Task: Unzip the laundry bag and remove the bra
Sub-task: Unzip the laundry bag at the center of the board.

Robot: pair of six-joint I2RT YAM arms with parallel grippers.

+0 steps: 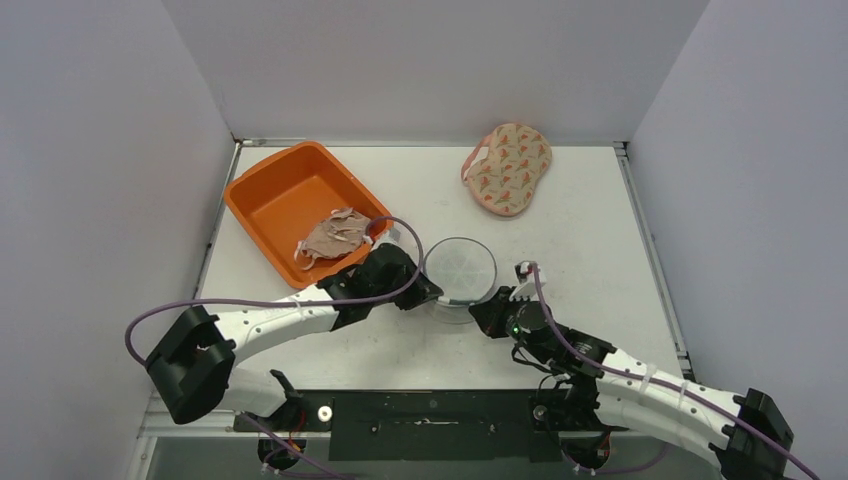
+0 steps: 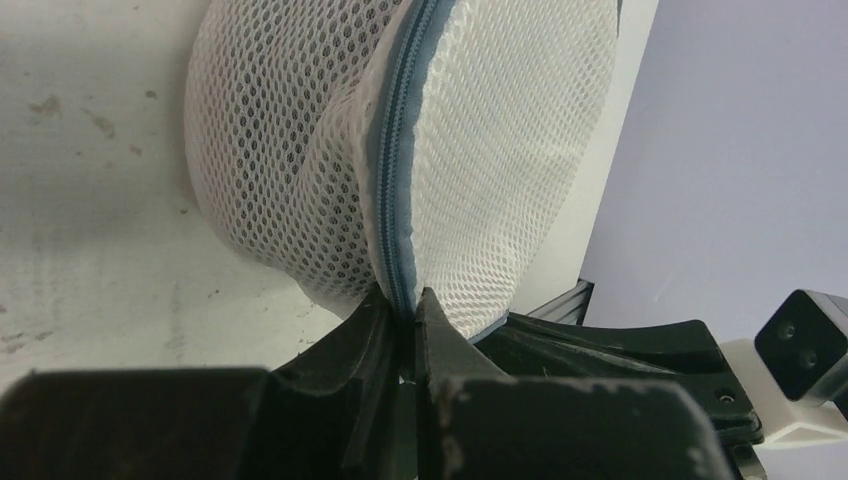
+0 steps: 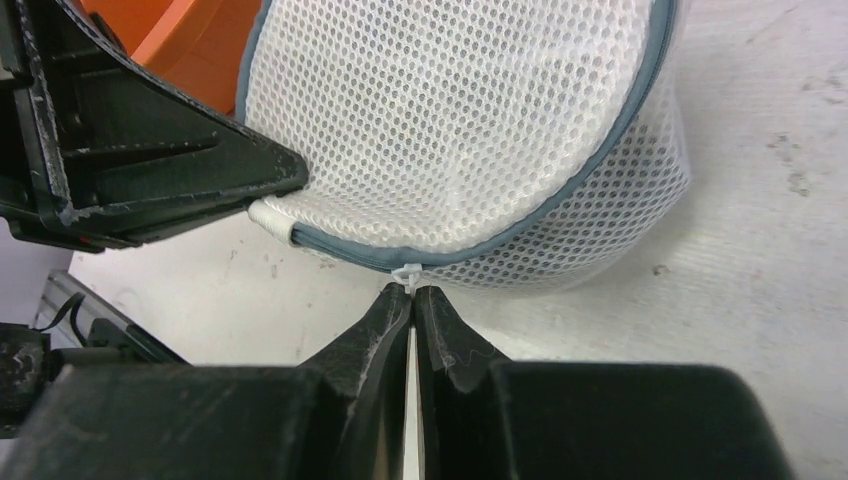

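Observation:
The round white mesh laundry bag (image 1: 458, 268) stands at the table's middle, its grey-blue zipper (image 2: 395, 170) closed as far as it shows. My left gripper (image 1: 425, 290) is shut on the zipper seam at the bag's left side, fingertips pinching the tape in the left wrist view (image 2: 403, 298). My right gripper (image 1: 492, 310) is at the bag's near right side, shut on the small white zipper pull (image 3: 407, 272) in the right wrist view (image 3: 412, 290). What is inside the bag does not show through the mesh. A beige bra (image 1: 335, 238) lies in the orange bin.
The orange bin (image 1: 270, 195) stands at the back left, close behind my left arm. A patterned pink-and-beige oven mitt lies at the back right. White walls enclose the table on three sides.

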